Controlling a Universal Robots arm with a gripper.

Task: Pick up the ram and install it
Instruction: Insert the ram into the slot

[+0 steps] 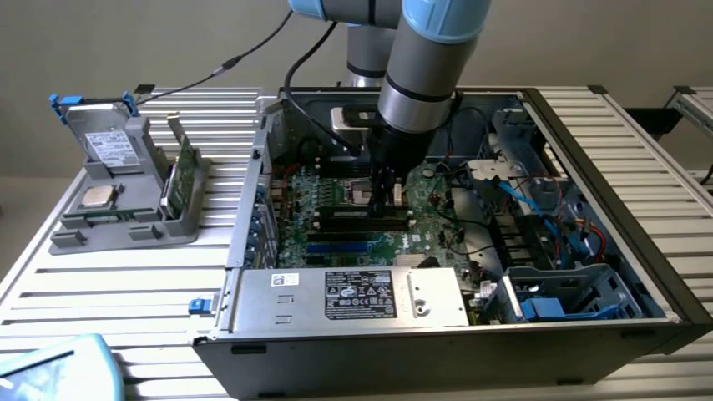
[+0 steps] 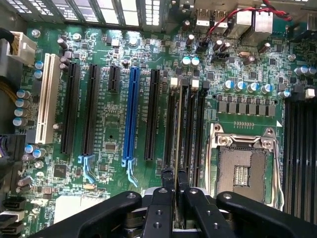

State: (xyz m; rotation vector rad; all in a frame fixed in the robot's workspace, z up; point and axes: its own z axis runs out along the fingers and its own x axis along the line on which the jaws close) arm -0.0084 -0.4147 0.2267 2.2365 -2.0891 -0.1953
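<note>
Wrist view: the black gripper (image 2: 174,174) is pinched narrow on the ram (image 2: 177,141), a long, thin stick seen edge-on. It stands in line with the black memory slots (image 2: 198,134) beside the square silver processor socket (image 2: 242,168). The green motherboard (image 1: 334,196) lies inside the open grey metal case (image 1: 657,276) on the slatted table (image 1: 112,284).

Only "DELL" on the motherboard can be read: the black label (image 1: 360,294) on the power supply (image 1: 435,299) and the white label (image 1: 108,144) on the drive (image 1: 120,157) carry illegible print.
</note>
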